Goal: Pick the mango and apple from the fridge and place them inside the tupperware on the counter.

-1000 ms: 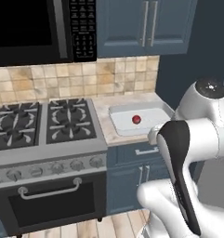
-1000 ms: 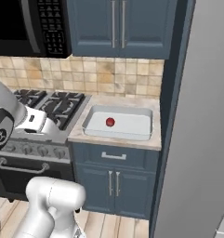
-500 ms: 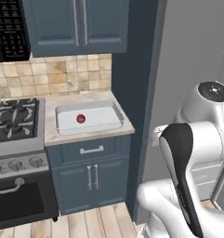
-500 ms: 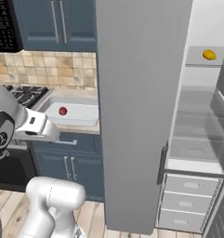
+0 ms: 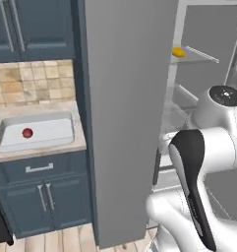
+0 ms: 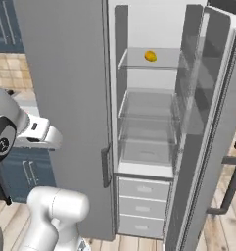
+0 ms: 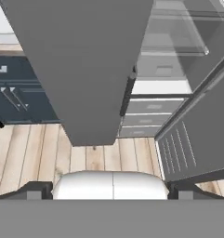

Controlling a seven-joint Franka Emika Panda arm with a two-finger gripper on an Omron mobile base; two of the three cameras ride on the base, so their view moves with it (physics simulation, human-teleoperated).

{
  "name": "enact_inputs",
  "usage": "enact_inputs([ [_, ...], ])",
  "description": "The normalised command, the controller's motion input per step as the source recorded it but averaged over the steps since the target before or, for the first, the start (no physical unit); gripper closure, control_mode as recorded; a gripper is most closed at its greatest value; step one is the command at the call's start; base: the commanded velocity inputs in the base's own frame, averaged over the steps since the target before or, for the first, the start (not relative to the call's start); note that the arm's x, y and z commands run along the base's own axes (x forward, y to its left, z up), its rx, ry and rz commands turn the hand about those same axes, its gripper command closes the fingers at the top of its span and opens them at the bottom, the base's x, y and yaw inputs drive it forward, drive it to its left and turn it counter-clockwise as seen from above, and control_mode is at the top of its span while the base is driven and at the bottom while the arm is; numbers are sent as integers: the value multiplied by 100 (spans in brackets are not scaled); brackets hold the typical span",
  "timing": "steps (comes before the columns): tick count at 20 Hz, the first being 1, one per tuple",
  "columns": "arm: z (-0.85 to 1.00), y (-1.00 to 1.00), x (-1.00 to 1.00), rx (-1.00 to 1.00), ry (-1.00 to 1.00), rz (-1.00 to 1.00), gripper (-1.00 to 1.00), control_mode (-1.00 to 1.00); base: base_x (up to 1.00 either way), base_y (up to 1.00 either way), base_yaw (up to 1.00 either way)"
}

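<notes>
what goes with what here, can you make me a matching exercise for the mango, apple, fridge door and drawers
Things:
1. mango
2. apple
3. fridge door
4. drawers

Places or states:
a. inside the tupperware on the counter
b. swung open
c. on the top glass shelf
d. shut, at the bottom of the fridge

Pairs: 1-c, 2-a, 3-b, 4-d
</notes>
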Motion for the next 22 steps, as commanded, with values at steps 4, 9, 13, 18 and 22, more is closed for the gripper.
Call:
enact_inputs([
  [4,0,0,0,0,0,0,-100,100,0,-99,0],
  [9,0,0,0,0,0,0,-100,100,20,-63,0],
  [13,0,0,0,0,0,0,-100,100,38,-34,0],
  [18,0,0,0,0,0,0,-100,100,60,-11,0],
  [22,0,0,0,0,0,0,-100,100,73,-24,0],
])
